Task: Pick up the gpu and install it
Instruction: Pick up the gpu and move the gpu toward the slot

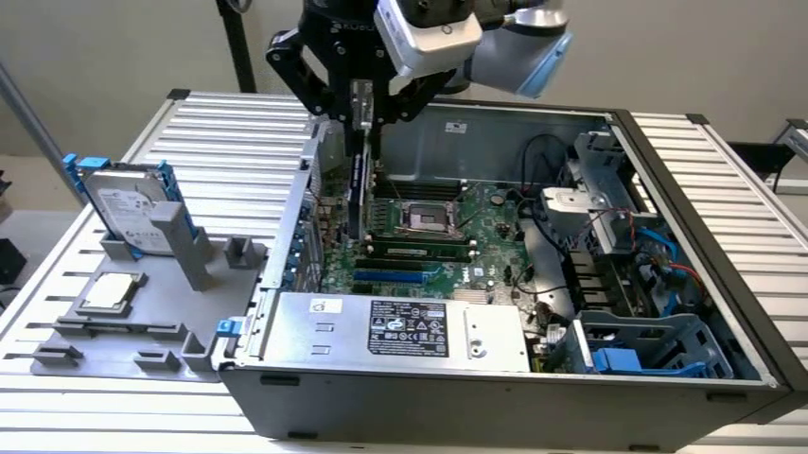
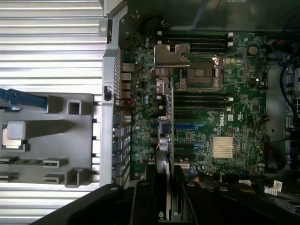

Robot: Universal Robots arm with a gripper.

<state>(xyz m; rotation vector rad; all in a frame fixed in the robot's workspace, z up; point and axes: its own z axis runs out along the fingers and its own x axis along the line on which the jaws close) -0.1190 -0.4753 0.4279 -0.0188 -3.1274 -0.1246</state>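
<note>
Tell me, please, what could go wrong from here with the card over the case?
The gpu hangs upright in the gripper, gripped only near its top, so it might tilt or slip. It sits close to the case wall, where it could catch. Lowered off-slot, it could strike the motherboard.

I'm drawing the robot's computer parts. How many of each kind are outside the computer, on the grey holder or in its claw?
gpu, gripped in the gripper above the motherboard: 1
hard drive with blue rails, standing in the grey holder: 1
processor chip, on the holder: 1
memory stick, on the holder: 1
Total: 4
</note>
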